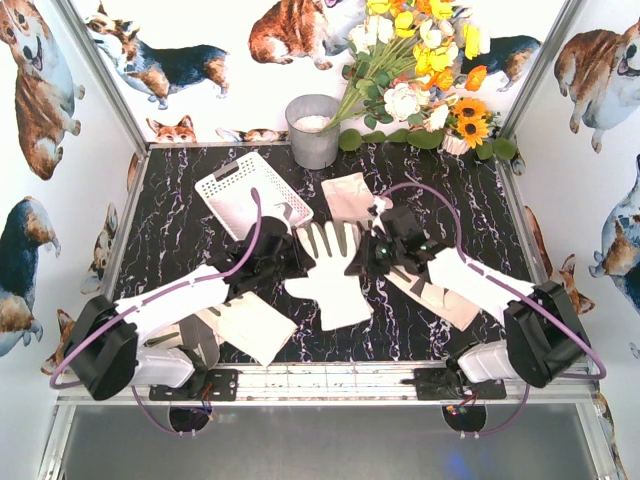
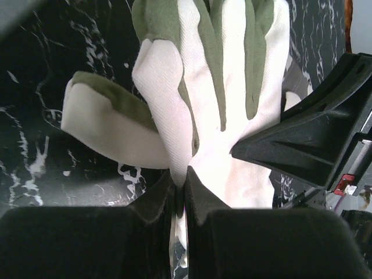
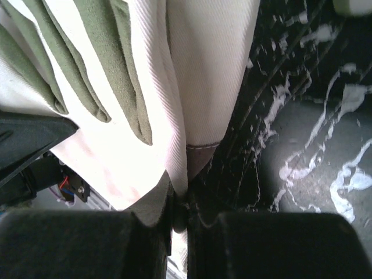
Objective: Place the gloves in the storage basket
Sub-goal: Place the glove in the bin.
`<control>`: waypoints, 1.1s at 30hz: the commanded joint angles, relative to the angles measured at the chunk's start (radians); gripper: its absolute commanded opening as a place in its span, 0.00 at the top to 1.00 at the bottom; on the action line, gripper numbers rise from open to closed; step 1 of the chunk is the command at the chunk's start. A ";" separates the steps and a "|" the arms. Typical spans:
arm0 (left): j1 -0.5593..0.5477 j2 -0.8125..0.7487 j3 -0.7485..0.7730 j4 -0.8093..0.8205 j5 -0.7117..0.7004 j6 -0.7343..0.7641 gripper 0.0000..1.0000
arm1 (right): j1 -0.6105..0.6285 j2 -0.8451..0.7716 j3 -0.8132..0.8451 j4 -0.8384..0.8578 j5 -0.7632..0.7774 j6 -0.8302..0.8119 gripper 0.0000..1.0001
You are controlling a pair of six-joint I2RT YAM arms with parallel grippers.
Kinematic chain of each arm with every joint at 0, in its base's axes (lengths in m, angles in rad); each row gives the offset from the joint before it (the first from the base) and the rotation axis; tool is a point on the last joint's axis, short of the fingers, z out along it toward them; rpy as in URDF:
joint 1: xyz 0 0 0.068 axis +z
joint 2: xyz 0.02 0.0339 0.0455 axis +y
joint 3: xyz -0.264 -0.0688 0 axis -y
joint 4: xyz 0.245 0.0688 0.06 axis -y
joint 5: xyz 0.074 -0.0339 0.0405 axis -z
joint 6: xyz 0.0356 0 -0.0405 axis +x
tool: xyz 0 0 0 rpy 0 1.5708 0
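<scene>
We pinch cream glove, grey-green patches: left gripper clamps 9 o'clock edge, right gripper clamps 2 o'clock. Basket near, 11 o'clock.

Legible text, labels, brands, numbers and signs: none can be read in any of the three views.
</scene>
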 commanded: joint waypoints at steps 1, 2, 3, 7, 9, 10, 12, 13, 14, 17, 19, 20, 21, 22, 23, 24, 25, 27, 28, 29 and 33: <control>0.028 -0.058 0.048 -0.084 -0.037 0.042 1.00 | 0.053 0.047 0.169 -0.006 0.100 -0.071 1.00; 0.039 -0.062 0.056 -0.099 -0.037 0.048 1.00 | 0.062 0.064 0.198 -0.020 0.109 -0.084 1.00; 0.051 -0.065 0.065 -0.114 -0.035 0.054 1.00 | 0.069 0.083 0.224 -0.025 0.108 -0.091 1.00; 0.109 -0.083 0.090 -0.164 -0.031 0.087 1.00 | 0.086 0.163 0.324 -0.022 0.113 -0.119 1.00; 0.144 -0.094 0.100 -0.180 -0.031 0.104 1.00 | 0.094 0.206 0.377 -0.021 0.119 -0.139 1.00; 0.160 -0.100 0.104 -0.185 -0.033 0.114 1.00 | 0.099 0.228 0.415 -0.023 0.125 -0.151 1.00; 0.191 -0.108 0.116 -0.192 -0.034 0.129 1.00 | 0.112 0.269 0.472 -0.025 0.140 -0.173 1.00; 0.208 -0.110 0.122 -0.193 -0.034 0.137 1.00 | 0.115 0.290 0.499 -0.026 0.144 -0.182 1.00; 0.223 -0.110 0.130 -0.193 -0.034 0.144 1.00 | 0.117 0.311 0.527 -0.023 0.146 -0.187 1.00; 0.261 -0.104 0.151 -0.194 -0.034 0.160 1.00 | 0.121 0.365 0.601 -0.008 0.151 -0.202 1.00; 0.290 -0.099 0.169 -0.201 -0.030 0.176 1.00 | 0.121 0.399 0.639 0.011 0.149 -0.206 1.00; 0.306 -0.097 0.180 -0.210 -0.028 0.186 1.00 | 0.121 0.415 0.657 0.020 0.147 -0.207 1.00; 0.323 -0.095 0.190 -0.218 -0.026 0.195 1.00 | 0.121 0.432 0.677 0.029 0.145 -0.207 1.00; 0.339 -0.095 0.201 -0.227 -0.024 0.206 1.00 | 0.121 0.448 0.696 0.038 0.145 -0.209 1.00; 0.356 -0.095 0.209 -0.234 -0.021 0.218 1.00 | 0.122 0.465 0.714 0.045 0.143 -0.210 1.00; 0.373 -0.094 0.219 -0.240 -0.018 0.233 1.00 | 0.123 0.481 0.733 0.054 0.141 -0.210 1.00; 0.389 -0.093 0.227 -0.244 -0.012 0.240 1.00 | 0.123 0.496 0.751 0.065 0.138 -0.210 1.00; 0.420 -0.087 0.243 -0.249 0.003 0.254 1.00 | 0.123 0.529 0.792 0.078 0.131 -0.213 1.00; 0.435 -0.083 0.250 -0.249 0.013 0.259 1.00 | 0.123 0.546 0.813 0.085 0.127 -0.215 1.00; 0.449 -0.077 0.257 -0.250 0.021 0.265 1.00 | 0.123 0.562 0.834 0.094 0.123 -0.216 1.00; 0.490 -0.053 0.293 -0.252 0.042 0.284 1.00 | 0.123 0.630 0.897 0.151 0.108 -0.214 1.00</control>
